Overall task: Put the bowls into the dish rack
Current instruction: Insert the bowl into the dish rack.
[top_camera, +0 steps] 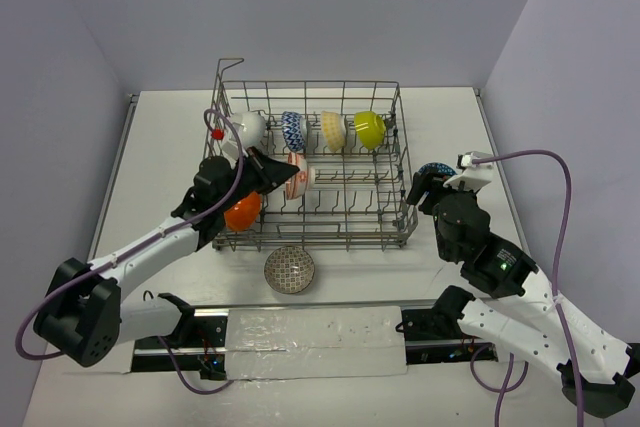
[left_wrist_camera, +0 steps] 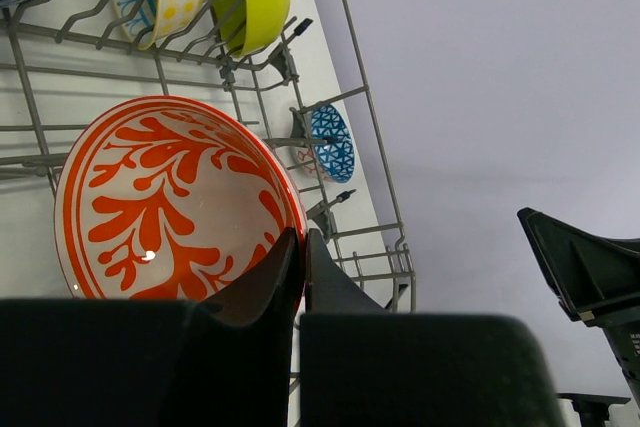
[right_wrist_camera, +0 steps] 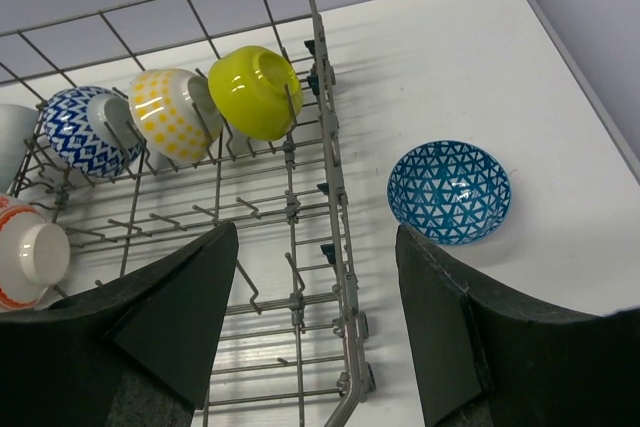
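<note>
In the rack's middle row, left end: left gripper point(left_wrist_camera: 302, 247) is closed tight on the rim of the red-and-white bowl point(left_wrist_camera: 170, 197), one finger inside, one outside. The bowl is tipped on edge among the tines of the dish rack point(top_camera: 408, 197); can't tell if it bears on them yet. Step in hand, as I read it: seating this bowl. Next move: confirm it's wedged between tines, release, and back the fingers off along the rim without tipping it over.

Already racked: white bowl point(top_camera: 248, 129), blue-and-white bowl point(top_camera: 292, 130), yellow bowl point(top_camera: 333, 130) and lime bowl point(top_camera: 369, 129) across the back row. Orange bowl point(top_camera: 243, 212) sits front left, under the left arm.

Not loaded: grey bowl point(top_camera: 289, 269) on the table point(top_camera: 160, 167) just in front of the rack, and blue patterned bowl point(right_wrist_camera: 449, 192) just right of the rack.

Right gripper point(right_wrist_camera: 320, 307): jaws wide apart, empty, over the rack's right wall, near the blue patterned bowl. That's likely its next pick. The bowl sits open side up, so it calls for a rim pinch from above.
</note>
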### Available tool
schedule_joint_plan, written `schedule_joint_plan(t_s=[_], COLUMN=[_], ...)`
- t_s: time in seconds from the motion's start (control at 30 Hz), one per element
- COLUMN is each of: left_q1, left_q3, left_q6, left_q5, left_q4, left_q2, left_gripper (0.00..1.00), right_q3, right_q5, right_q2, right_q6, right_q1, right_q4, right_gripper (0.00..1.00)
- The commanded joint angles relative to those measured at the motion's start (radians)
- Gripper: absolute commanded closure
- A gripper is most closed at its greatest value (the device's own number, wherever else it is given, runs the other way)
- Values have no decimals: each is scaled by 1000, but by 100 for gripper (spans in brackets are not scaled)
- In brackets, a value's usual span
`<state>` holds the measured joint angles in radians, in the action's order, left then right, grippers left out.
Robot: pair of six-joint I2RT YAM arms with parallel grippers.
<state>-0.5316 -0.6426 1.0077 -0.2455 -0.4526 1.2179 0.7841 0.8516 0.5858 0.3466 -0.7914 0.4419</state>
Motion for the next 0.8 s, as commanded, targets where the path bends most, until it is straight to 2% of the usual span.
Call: schedule_joint_plan(t_s=[0.0,0.2,0.47,0.6,0.77], left_q1=[-1,1,1,1,1], left_q3=[8,1,-11,-31,-45], left_q6=[-20,-52,-47,-55,-61], left_q5=[23,37,-28,-28,-43], left_q4=[25,92,41,58,69], left_q2=[-34,-32,9,25,43], left_gripper=[98,95,98,92,91], right_q3=[21,21,21,23,24], right_q5=[12,7,6,4,1], right_q2=[5,5,14,11,17], right_q6=[-9,-9,-15,-15,-17], right_q1=[6,4,4,4,6], right_q4=[-17,-20,-22,-22,-23], right_gripper=[28,28,28,28,28])
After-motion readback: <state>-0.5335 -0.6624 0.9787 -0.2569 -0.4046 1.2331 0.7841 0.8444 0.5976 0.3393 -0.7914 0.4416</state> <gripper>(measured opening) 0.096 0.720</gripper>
